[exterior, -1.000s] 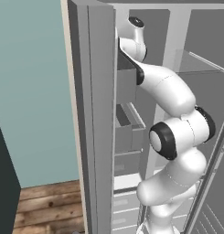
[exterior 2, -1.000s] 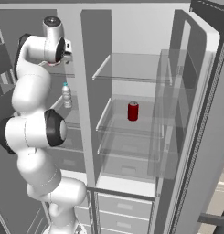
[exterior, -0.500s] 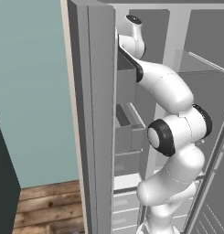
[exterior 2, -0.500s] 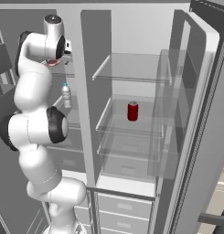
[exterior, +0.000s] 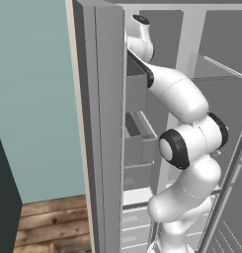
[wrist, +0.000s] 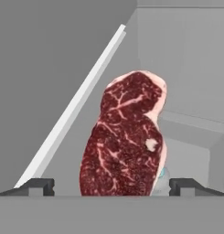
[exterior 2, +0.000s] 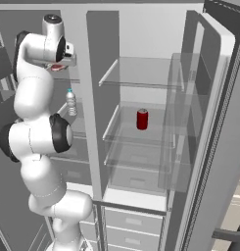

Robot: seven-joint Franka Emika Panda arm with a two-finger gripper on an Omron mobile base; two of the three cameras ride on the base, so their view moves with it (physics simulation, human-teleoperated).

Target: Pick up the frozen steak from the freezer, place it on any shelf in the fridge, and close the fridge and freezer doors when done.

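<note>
Risk of clipping the divider (exterior 2: 87,98) between freezer (exterior: 137,143) and fridge (exterior 2: 141,137) on the swing across, knocking the steak (wrist: 125,137) loose; risk too of bumping the can (exterior 2: 142,119) on the middle shelf (exterior 2: 136,135). Steak high in the freezer section, between the gripper (wrist: 111,186) tips, not yet held. Fingers set apart, one either side of the slab; no contact yet. Dark red, marbled, pale rim, flat and roundish.

The dark-red marbled slab of steak (wrist: 125,141) looks matt, with a pale waxy rim. The tall grey appliance door (exterior: 100,123) has a smooth satin metal look. Thin translucent glass shelves (exterior 2: 141,73) appear glossy, and the brown plank floor (exterior: 51,222) shows wood grain.
</note>
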